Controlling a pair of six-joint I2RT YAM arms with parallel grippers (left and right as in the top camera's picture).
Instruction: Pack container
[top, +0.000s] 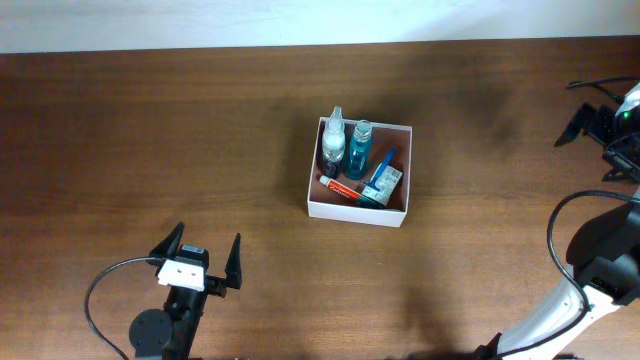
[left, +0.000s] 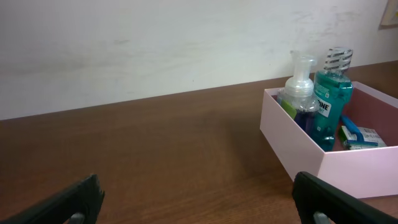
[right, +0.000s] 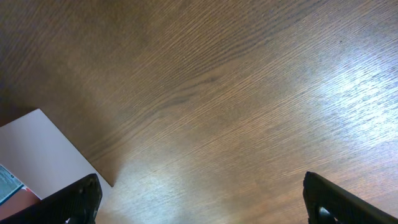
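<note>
The container (top: 355, 211), a square white-walled box with a reddish-brown inside, stands mid-table. In it are a clear pump bottle (top: 334, 138), a teal mouthwash bottle (top: 360, 148), a red tube (top: 342, 186) and a green-and-white carton (top: 384, 182). My left gripper (top: 207, 250) is open and empty, near the front left, well apart from the box. My right gripper (top: 592, 140) is open and empty at the far right edge. The left wrist view shows the box (left: 298, 149) at right with both bottles upright. The right wrist view shows one box corner (right: 37, 149).
The brown wooden table (top: 150, 130) runs to a pale wall at the back. Black cables loop beside both arm bases, near the front left (top: 95, 300) and at the right (top: 555, 240).
</note>
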